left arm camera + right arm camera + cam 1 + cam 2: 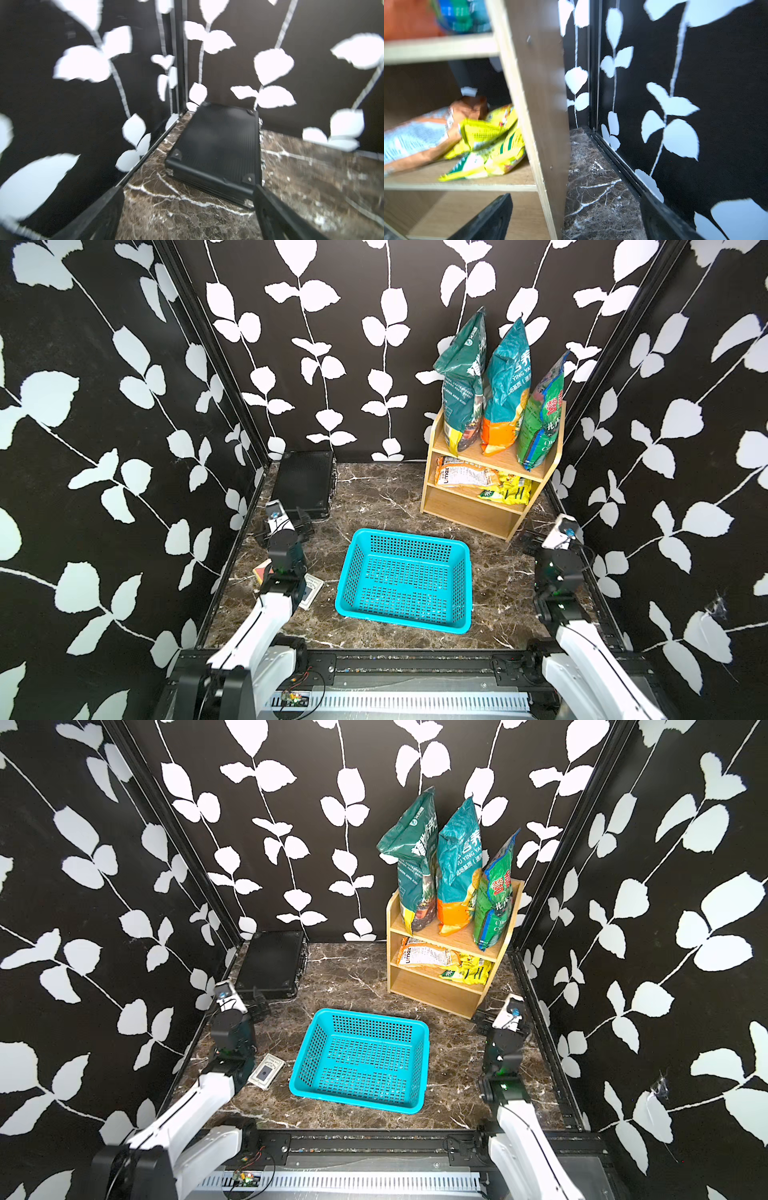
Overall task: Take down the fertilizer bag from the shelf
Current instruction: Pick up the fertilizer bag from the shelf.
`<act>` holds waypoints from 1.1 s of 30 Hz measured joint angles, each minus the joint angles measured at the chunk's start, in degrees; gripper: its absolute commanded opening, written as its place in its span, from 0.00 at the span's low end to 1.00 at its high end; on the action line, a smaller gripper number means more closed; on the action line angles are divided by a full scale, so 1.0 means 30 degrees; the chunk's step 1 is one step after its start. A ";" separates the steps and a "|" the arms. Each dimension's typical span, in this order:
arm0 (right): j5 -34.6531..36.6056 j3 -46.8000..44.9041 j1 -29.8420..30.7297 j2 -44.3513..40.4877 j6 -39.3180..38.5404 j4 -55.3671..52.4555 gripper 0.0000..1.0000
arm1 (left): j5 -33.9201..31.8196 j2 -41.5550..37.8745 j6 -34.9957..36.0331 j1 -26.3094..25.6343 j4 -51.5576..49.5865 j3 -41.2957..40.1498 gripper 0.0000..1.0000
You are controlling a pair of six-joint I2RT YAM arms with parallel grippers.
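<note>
Progress nil: bags [505, 385] stand untouched on shelf [469, 510] top tier, above and beyond right gripper [571, 220]. It and left gripper [187, 218] gape wide, empty. Reach, grasp and lowering are all outstanding.

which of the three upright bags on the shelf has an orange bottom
The middle teal bag, orange at its base; the dark green bag ends in yellow, the bright green bag stays green.
</note>
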 measured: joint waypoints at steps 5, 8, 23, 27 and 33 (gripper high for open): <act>-0.1399 0.3198 0.0007 0.0277 0.0641 -0.4772 0.99 | -0.3075 -0.0102 -0.2688 -0.0262 -0.0663 -0.0379 0.99; -0.0838 0.4889 0.0080 0.0947 0.2033 -0.6798 0.99 | -0.4299 0.0015 -0.3519 -0.0430 -0.1158 -0.0568 0.99; -0.4189 0.5166 -0.0029 -0.5952 0.2098 -0.8990 1.00 | 0.2302 -0.1530 -0.1698 -0.0845 -0.7359 0.3351 0.99; -0.4896 0.8437 -0.0029 -0.2885 0.2069 -1.1446 0.99 | 0.4452 -0.1872 -0.2849 -0.0845 -0.9719 0.6120 0.99; -0.6907 1.5722 -0.0015 0.2557 0.1617 -1.3646 0.99 | 0.6288 -0.1894 -0.5756 -0.0845 -1.3325 0.8313 0.99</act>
